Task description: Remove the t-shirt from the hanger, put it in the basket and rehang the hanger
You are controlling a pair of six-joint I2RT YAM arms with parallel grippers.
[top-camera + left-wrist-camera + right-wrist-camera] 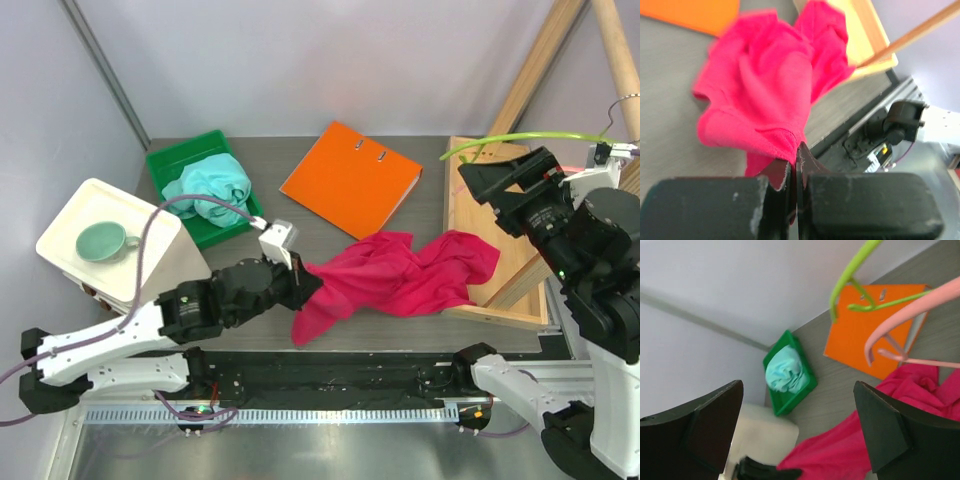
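The red t-shirt [400,275] hangs from my left gripper above the table, its right end over the edge of a wooden board [520,270]. My left gripper [305,282] is shut on the shirt's left hem, with the fabric pinched between the jaws in the left wrist view [796,155]. My right gripper [480,195] is open and empty, raised above the board; it also shows in the right wrist view [799,390]. A pink hanger [900,320] and a green hanger [855,270] hang just in front of it. I cannot tell whether the shirt [850,450] still touches the pink hanger.
An orange binder [350,178] lies at the back centre. A green tray [165,165] holds a teal cloth [210,190]. A white box [70,215] with a green cup [100,240] stands at the left. A wooden pole [540,60] slants at the back right.
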